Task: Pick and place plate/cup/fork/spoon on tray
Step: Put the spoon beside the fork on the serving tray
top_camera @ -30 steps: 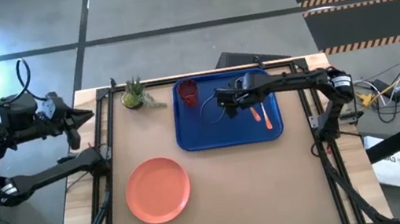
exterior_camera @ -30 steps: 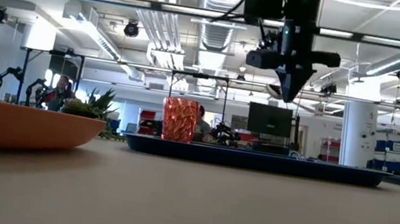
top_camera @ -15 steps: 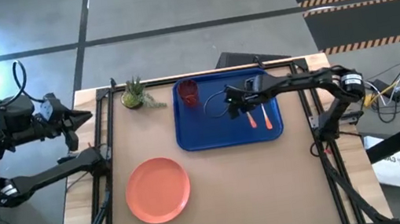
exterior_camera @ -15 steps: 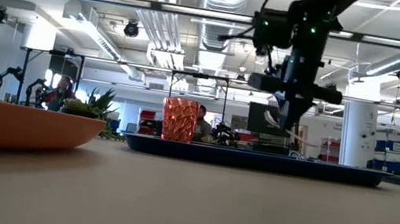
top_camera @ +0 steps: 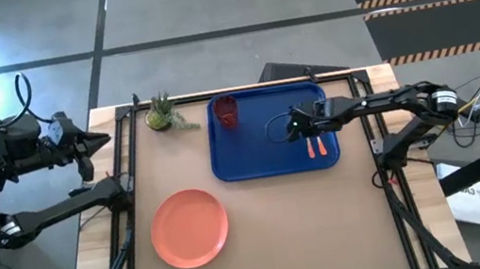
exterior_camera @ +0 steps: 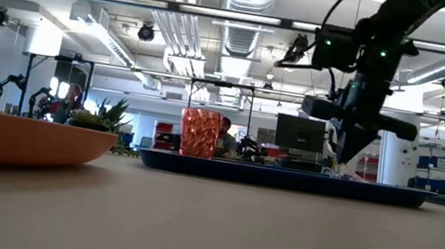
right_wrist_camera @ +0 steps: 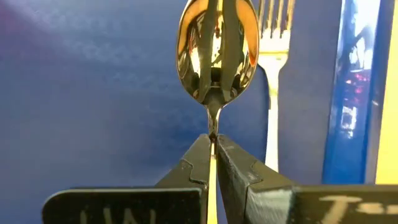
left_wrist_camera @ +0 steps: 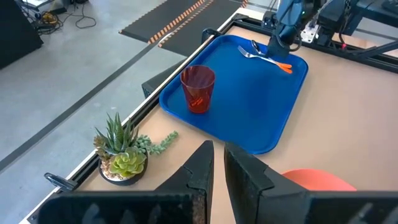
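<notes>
Right wrist view: right gripper (right_wrist_camera: 212, 146) jaws pinch the spoon (right_wrist_camera: 216, 53) over the tray (right_wrist_camera: 93, 99); left jaws nearly pressed together.

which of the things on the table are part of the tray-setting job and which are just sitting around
Part of the job:
- tray
- cup, on the tray
- fork, on the tray
- spoon, gripped by the right end effector over the tray
- plate, on the table, off the tray

Just sitting around:
- potted succulent, beside the tray
- left end effector, off to the side

right claw (top_camera: 295, 127) pinched closed, arm outstretched; left claw (left_wrist_camera: 215, 163) closed, parked.
</notes>
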